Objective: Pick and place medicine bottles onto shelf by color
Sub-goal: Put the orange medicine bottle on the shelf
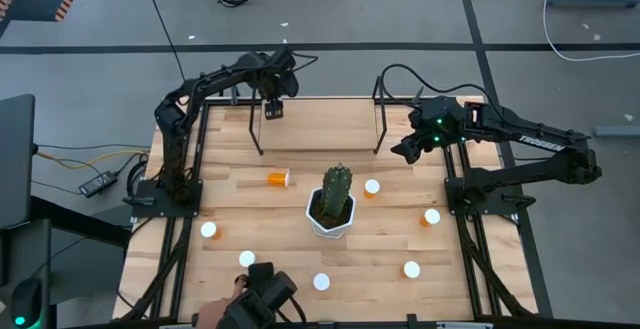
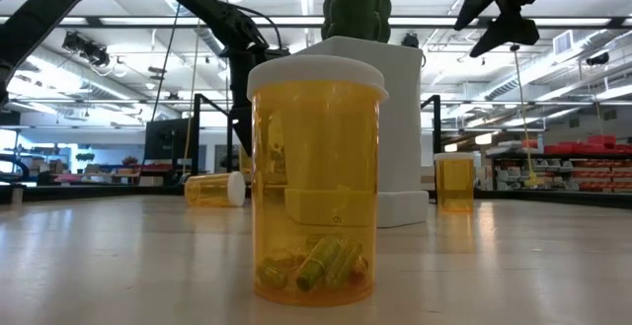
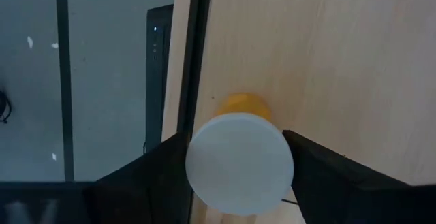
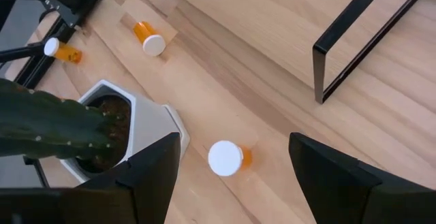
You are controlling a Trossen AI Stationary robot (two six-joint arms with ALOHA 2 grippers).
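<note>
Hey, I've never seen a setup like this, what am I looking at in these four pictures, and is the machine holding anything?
Two dark robot arms work at a wooden table. One picture looks straight down, one looks level across the tabletop, and two come from cameras on the arms' wrists. Small orange medicine bottles with white caps stand scattered around a potted cactus; one bottle lies on its side. The left claw grips a bottle over the wooden shelf at the table's far side. The right claw hangs open above a standing bottle, holding nothing.

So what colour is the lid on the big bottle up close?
White, on the orange bottle; the low view shows it best.
</note>
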